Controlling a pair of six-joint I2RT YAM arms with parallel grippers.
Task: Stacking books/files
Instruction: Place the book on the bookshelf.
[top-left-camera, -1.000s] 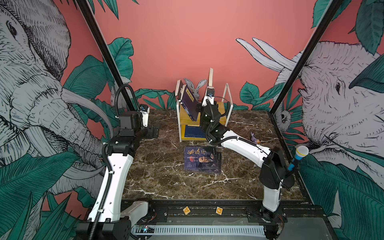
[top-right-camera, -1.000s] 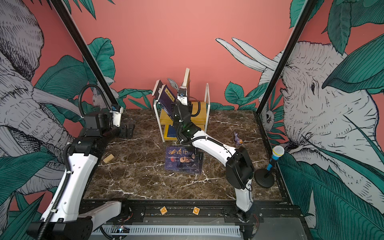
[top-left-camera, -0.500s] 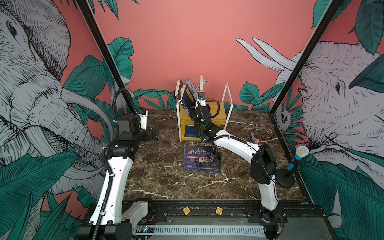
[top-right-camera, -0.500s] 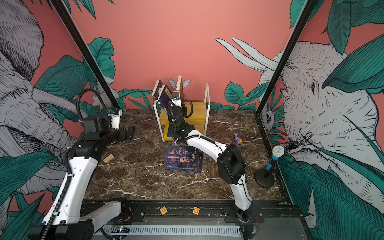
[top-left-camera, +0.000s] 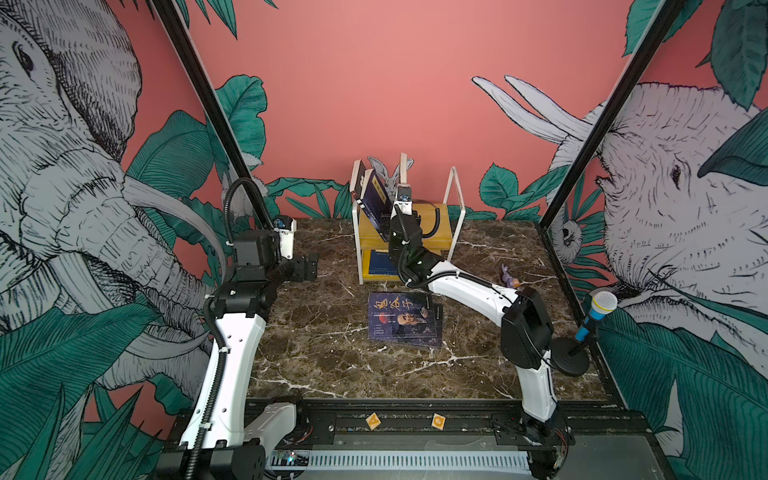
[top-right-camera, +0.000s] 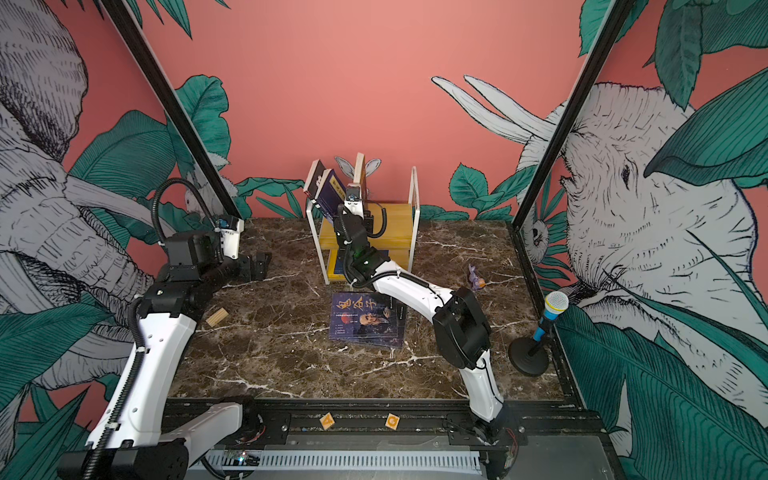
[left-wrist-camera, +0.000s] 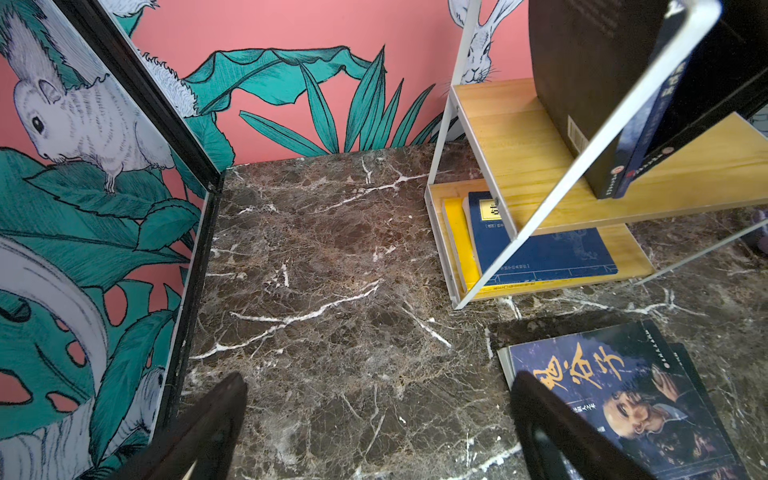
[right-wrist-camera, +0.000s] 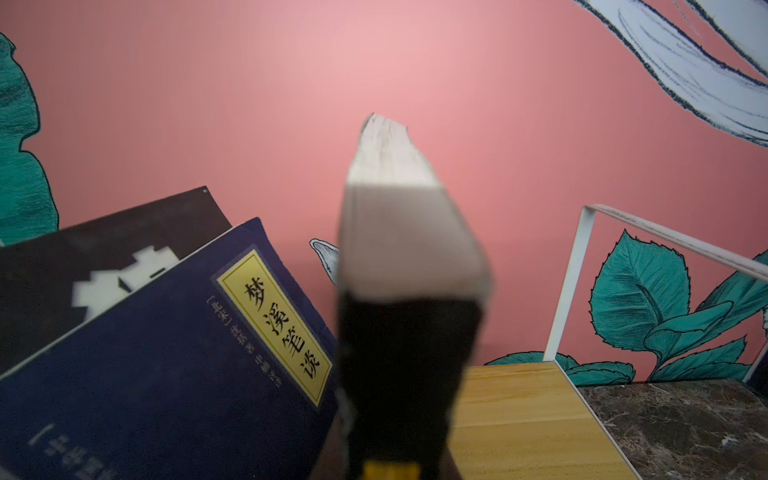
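Table (top-left-camera: 332, 357): brown marble; the rack stands at its back middle.
Left arm (top-left-camera: 232, 353): reaches toward the rack's left side and ends well apart from it.
Right arm (top-left-camera: 469, 289): stretches from front right of the rack up to its upper shelf.
Rack (top-left-camera: 444, 232): white frame with two yellow wooden shelves.
Stack (top-left-camera: 401, 318): two books lying flat on the table just in front of the rack. The top cover is navy with a bearded face, and the lower book peeks out at its right edge.
Leaning books (right-wrist-camera: 166, 353): a navy one with a yellow label strip and a black one (right-wrist-camera: 83, 257) behind it. They sit at the left end of the rack's upper shelf, tilted against the left frame.
Held book (top-left-camera: 402, 166): upright over the rack's upper shelf, just right of the leaning books. Whether it touches them cannot be told.
Shelf books (left-wrist-camera: 548, 253): a navy one lying flat on a yellow one (left-wrist-camera: 455, 237), on the rack's lower shelf.
Left gripper (left-wrist-camera: 378, 386): jaws spread wide and empty, above bare table left of the rack.
Right gripper (right-wrist-camera: 411, 316): jaws closed on the held book's lower edge, with the pale page edge rising between them. The wrist view is blurred.
Mic (top-left-camera: 598, 307): blue-and-white head on a black round stand, well right of the rack.
Block (top-right-camera: 217, 316): wooden, on the table front-left of the rack, well apart.
Toy (top-left-camera: 509, 276): small purple figure on the table, right of the rack's foot.
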